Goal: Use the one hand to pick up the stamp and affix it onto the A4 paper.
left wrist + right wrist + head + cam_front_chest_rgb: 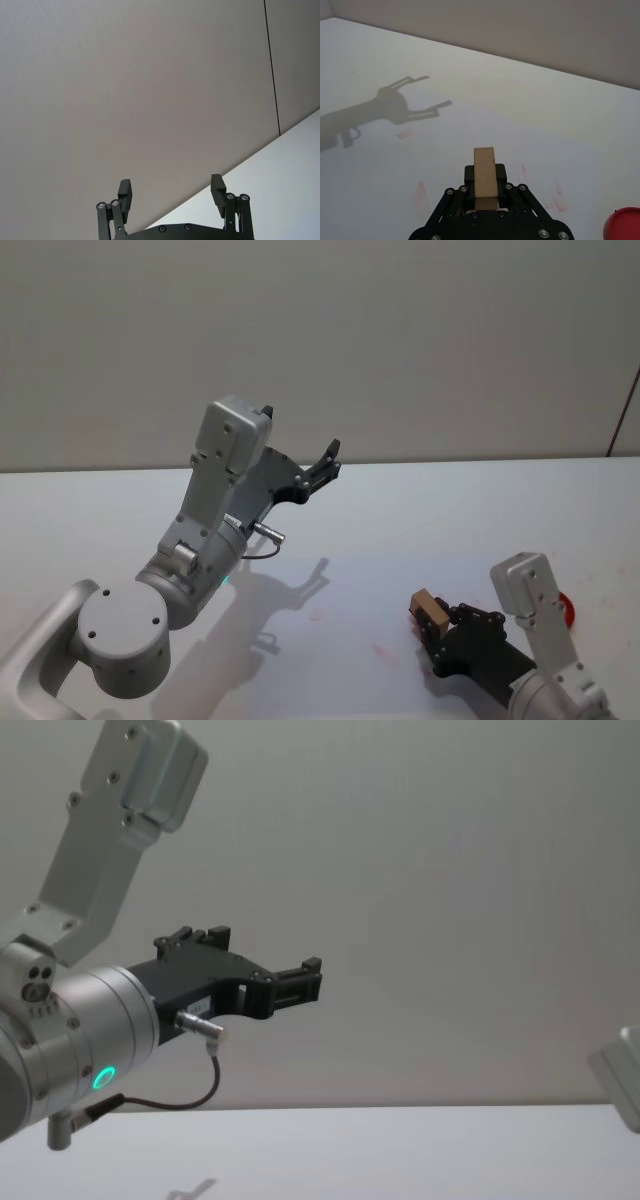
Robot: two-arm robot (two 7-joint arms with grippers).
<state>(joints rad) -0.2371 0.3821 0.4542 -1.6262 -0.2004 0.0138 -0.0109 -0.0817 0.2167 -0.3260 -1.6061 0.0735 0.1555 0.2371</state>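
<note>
Close to the bench's near edge, toward its right corner, the black, blocky right hand (436,626) is clamped on the stamp (428,609), a small light-brown wooden block with a darker part beneath. The fingers (501,172) press against the two long sides of the stamp (485,176), parted by just the block's width. The grey right arm comes in from the near right corner and slopes down, so the hand sits low over the white bench (420,510), reaching toward the far left. Whether the stamp touches the surface cannot be told. Its long axis runs in line with the fingers, and its far end juts past their tips. The pale wood faces up and the darker part faces down.

Just beside the right arm, toward the bench's right edge, lies a flat round red disc (623,225). Faint red smudges (420,195) mark the white surface ahead of the stamp and to both sides of it.

Farther off, over the left half of the bench, the black left hand (326,461) on its silver, green-lit wrist is raised well above the surface. Its fingers (124,192) are spread wide with nothing between them, and it points toward the far wall (450,870).
</note>
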